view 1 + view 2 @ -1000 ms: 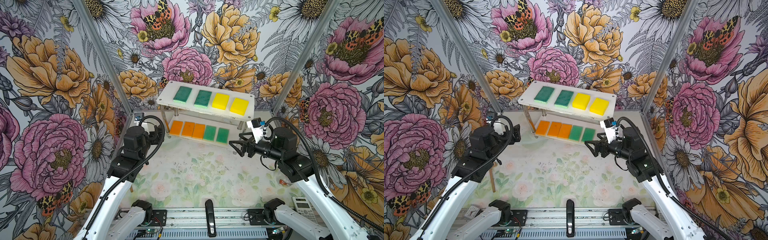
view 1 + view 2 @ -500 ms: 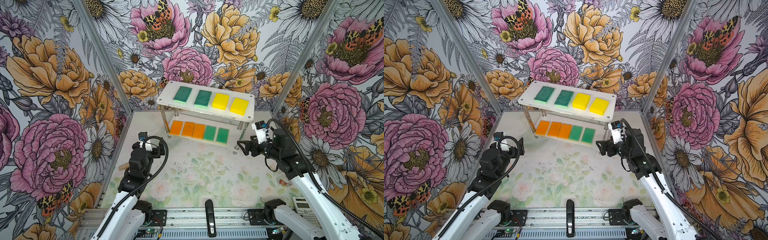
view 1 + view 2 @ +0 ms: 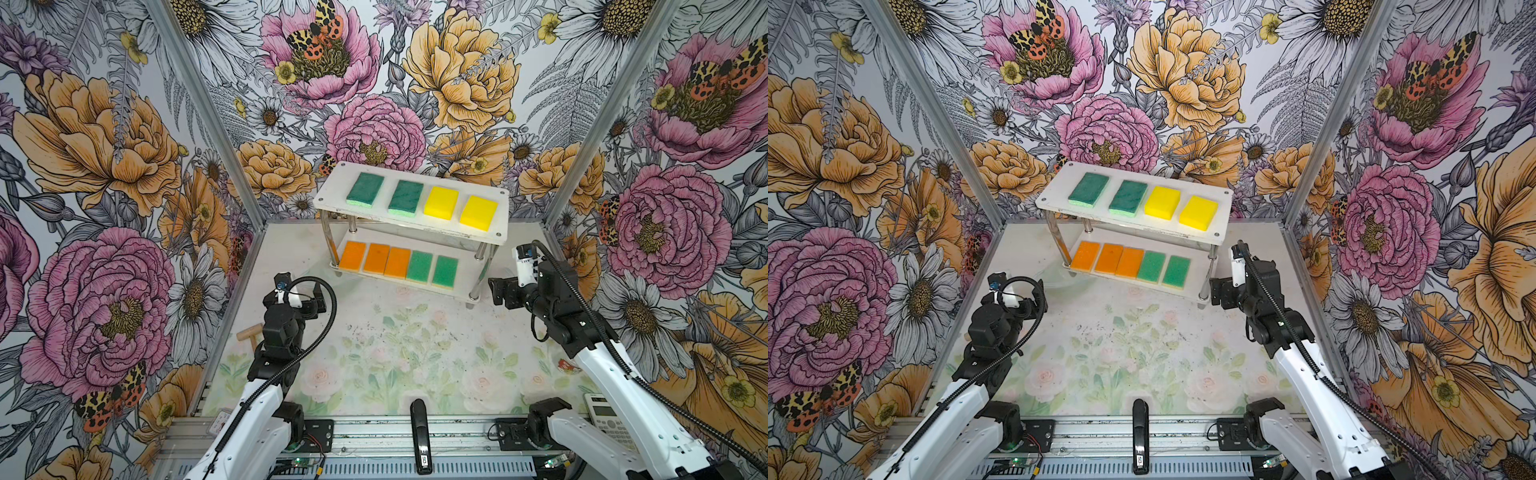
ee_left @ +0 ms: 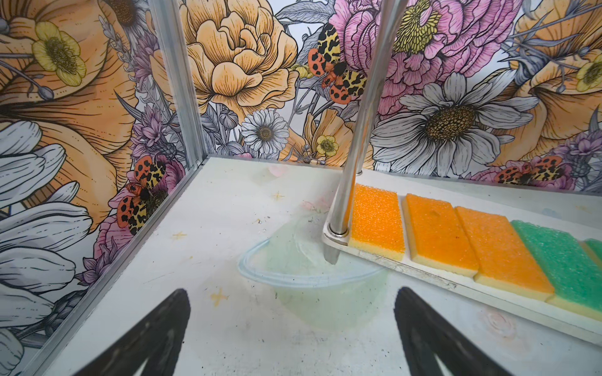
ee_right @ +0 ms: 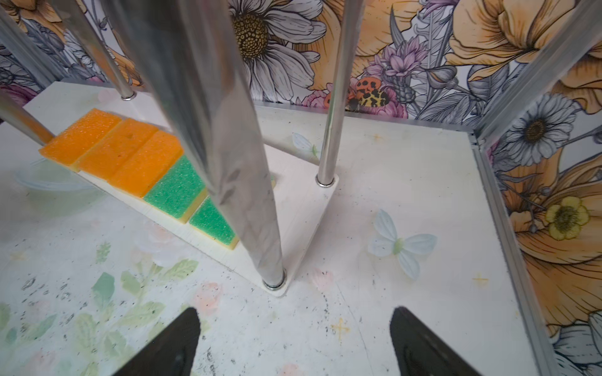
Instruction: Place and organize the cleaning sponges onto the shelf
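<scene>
Pulling back from the shelf (image 3: 330, 198), the right gripper (image 5: 294, 311) now hangs just off the rack's front right post (image 5: 247, 195). A second ago it reached in front of the lower board. Its fingers stand spread with nothing between them. The left gripper (image 4: 292, 291), raised beside the shelf's left end a second ago, has come down but is still well above the table, jaws wide apart and empty, facing the lower board's left corner. All nine sponges lie as before: two dark green sponges (image 3: 365, 189) and two yellow sponges (image 3: 441, 202) spaced along the top board, three orange sponges (image 3: 376, 258) edge to edge beside two light green sponges (image 3: 419, 266) below. The broad middle of the table (image 3: 415, 345) lies open between the arms. The tight spots are the post close before the right gripper and the wooden mallet (image 3: 249, 334) by the left wall beside the left arm.
</scene>
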